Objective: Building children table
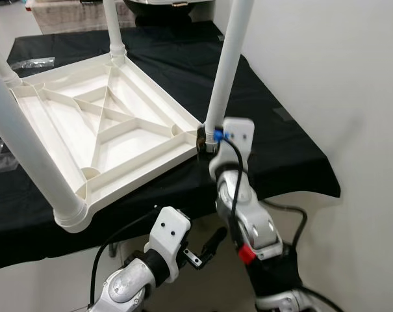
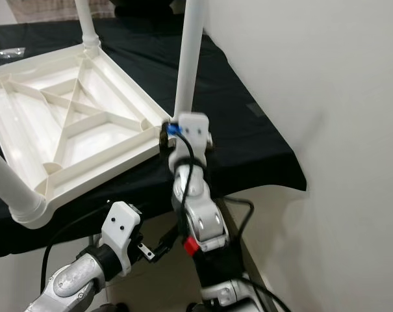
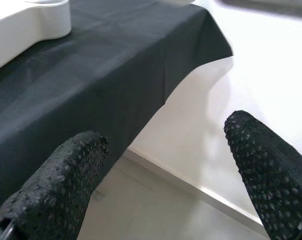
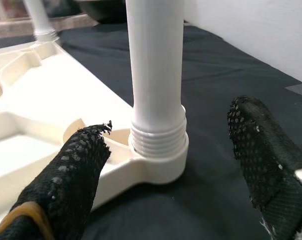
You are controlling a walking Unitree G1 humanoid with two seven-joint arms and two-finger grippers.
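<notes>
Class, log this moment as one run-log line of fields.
right gripper: open at leg base | left gripper: open, idle in front of table edge | tabletop: upside down on black cloth

We've got our right gripper [image 4: 165, 165] spread wide either side of the white leg [image 4: 155, 65]; black cloth [image 4: 220, 75] beyond lies bare, wall [image 2: 313, 78] close alongside.

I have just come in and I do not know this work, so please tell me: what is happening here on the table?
A white children's table lies upside down on a black cloth, with its legs pointing up. The right gripper is at the base of the leg at the corner nearest the wall, its jaws open on both sides of the threaded end, not touching it. The threads are still partly visible above the socket. The left gripper is held open in front of the table edge, holding nothing.
</notes>
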